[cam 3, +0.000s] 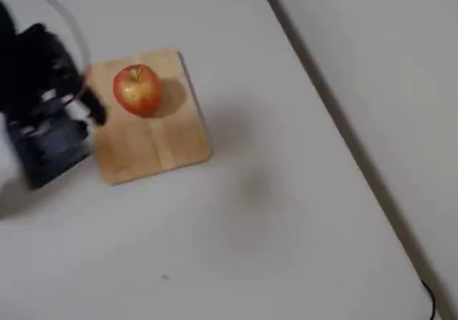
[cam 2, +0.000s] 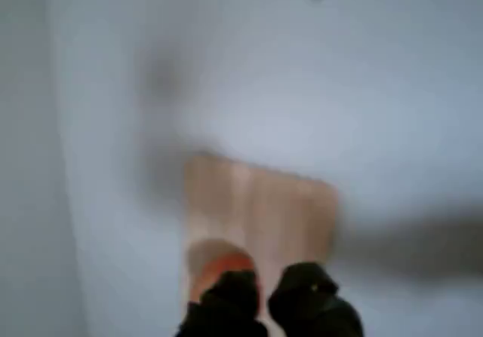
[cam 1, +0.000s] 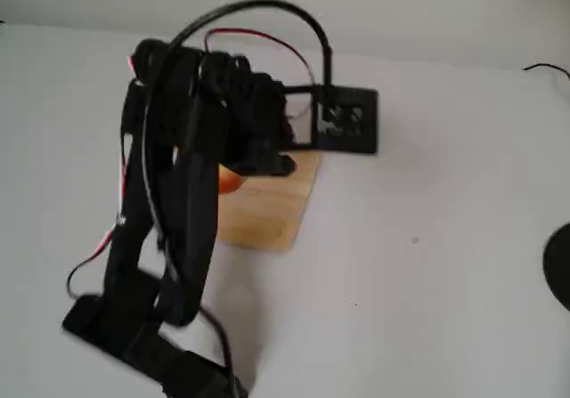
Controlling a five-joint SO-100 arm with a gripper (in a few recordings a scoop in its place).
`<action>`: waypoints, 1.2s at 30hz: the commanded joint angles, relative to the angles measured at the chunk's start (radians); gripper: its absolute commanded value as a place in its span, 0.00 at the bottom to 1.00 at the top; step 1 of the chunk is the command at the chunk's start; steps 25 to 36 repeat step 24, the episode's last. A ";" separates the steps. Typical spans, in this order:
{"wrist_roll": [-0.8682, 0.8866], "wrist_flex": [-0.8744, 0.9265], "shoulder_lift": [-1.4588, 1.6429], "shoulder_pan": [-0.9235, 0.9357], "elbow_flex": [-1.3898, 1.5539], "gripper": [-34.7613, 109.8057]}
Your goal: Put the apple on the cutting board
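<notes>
In a fixed view the hand (cam 3: 91, 107) sits at the left, just beside the apple (cam 3: 137, 89), which rests on the cutting board (cam 3: 154, 144) toward its far left corner, stem up. The main risk, as I judge it, is a nudge: the dark fingertip is close to the apple's left side, and any sideways sweep as the arm pulls away could tip the round fruit into a roll toward the board's far edge and off onto the desk (cam 3: 286, 220). The apple sits well away from the near and right edges, so a roll that way would have more board to cross.

The hand looks released: in the wrist view its two fingers (cam 2: 232, 295) stand apart, with bare board visible between them and the apple (cam 2: 226, 265) lying beyond the left finger rather than between the two, though the blur leaves this short of certain.

In the other fixed view the arm (cam 1: 169, 211) rises from its base at the near left and folds forward over the board (cam 1: 267, 211), with a sliver of apple (cam 1: 228, 180) showing under the wrist.
</notes>
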 commanded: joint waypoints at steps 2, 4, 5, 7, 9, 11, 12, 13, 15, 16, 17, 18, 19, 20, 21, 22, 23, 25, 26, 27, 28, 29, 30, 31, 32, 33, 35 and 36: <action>0.003 -0.078 0.333 0.083 0.318 0.24; 0.008 -0.170 0.499 0.104 0.517 0.24; 0.008 -0.206 0.574 0.110 0.598 0.24; 0.000 -0.259 0.701 0.114 0.747 0.24; -0.015 -0.311 0.799 0.104 0.885 0.24; -0.032 -0.359 0.888 0.086 1.023 0.24; -0.037 -0.382 0.943 0.072 1.097 0.24; -0.040 -0.407 1.005 0.064 1.169 0.24; -0.060 -0.453 1.123 0.040 1.316 0.24; -0.071 -0.471 1.186 0.029 1.385 0.24; -0.080 -0.480 1.255 0.018 1.451 0.24; -0.092 -0.486 1.319 0.008 1.517 0.24; -0.103 -0.488 1.379 -0.005 1.578 0.24; -0.112 -0.488 1.437 -0.014 1.635 0.24; -0.117 -0.483 1.491 -0.023 1.690 0.24; -0.118 -0.469 1.552 -0.032 1.741 0.24; -0.120 -0.454 1.585 -0.041 1.782 0.24; -0.114 -0.449 1.582 -0.044 1.810 0.24; -0.114 -0.449 1.582 -0.044 1.810 0.24; -0.114 -0.449 1.582 -0.044 1.810 0.24; -0.114 -0.449 1.582 -0.044 1.810 0.24; -0.114 -0.449 1.582 -0.044 1.810 0.24; -0.114 -0.449 1.582 -0.044 1.810 0.24; -0.114 -0.449 1.582 -0.044 1.810 0.24; -0.114 -0.449 1.582 -0.044 1.810 0.24; -0.114 -0.449 1.582 -0.044 1.810 0.24; -0.114 -0.449 1.582 -0.044 1.810 0.24; -0.114 -0.449 1.582 -0.044 1.810 0.24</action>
